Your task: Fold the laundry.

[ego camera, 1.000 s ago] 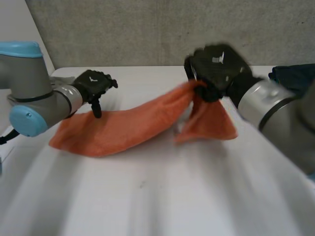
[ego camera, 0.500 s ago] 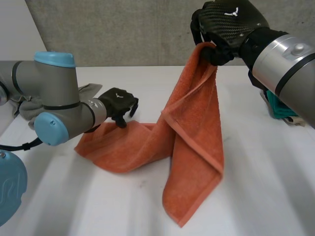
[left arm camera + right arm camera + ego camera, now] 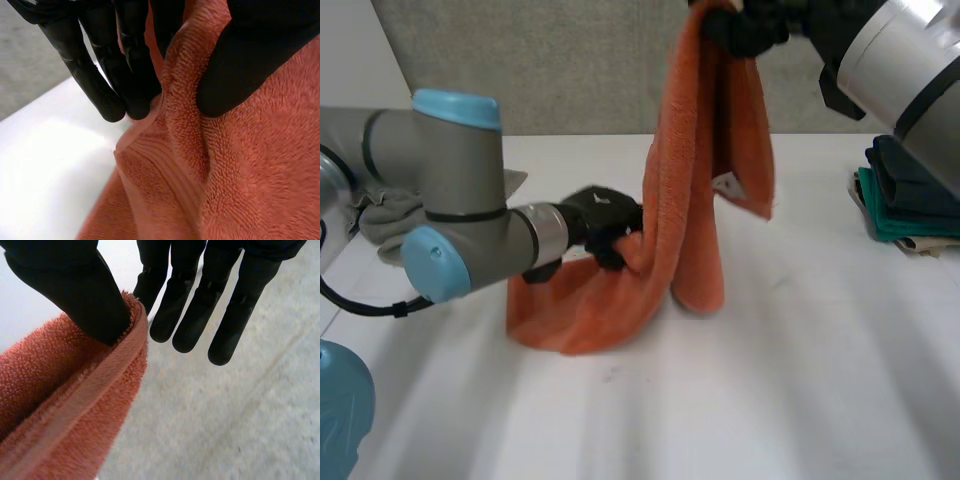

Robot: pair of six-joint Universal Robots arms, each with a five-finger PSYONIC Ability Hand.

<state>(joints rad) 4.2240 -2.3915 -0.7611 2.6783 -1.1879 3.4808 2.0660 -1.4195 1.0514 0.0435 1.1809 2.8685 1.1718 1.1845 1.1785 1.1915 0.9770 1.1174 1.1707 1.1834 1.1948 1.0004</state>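
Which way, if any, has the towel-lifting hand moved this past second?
Yes. The right hand rose from the table's far edge to high against the grey wall, lifting the orange towel.

The left arm (image 3: 450, 225) reaches in low and level to the orange towel (image 3: 692, 190). Its left hand (image 3: 603, 226) pinches 1 fold on the towel's lower side between thumb and fingers. The right arm (image 3: 910, 60) is held high, with the right hand (image 3: 748, 27) at the towel's top. The thumb clamps the hem, apparently against the nearest finger, and the other fingers are straight.
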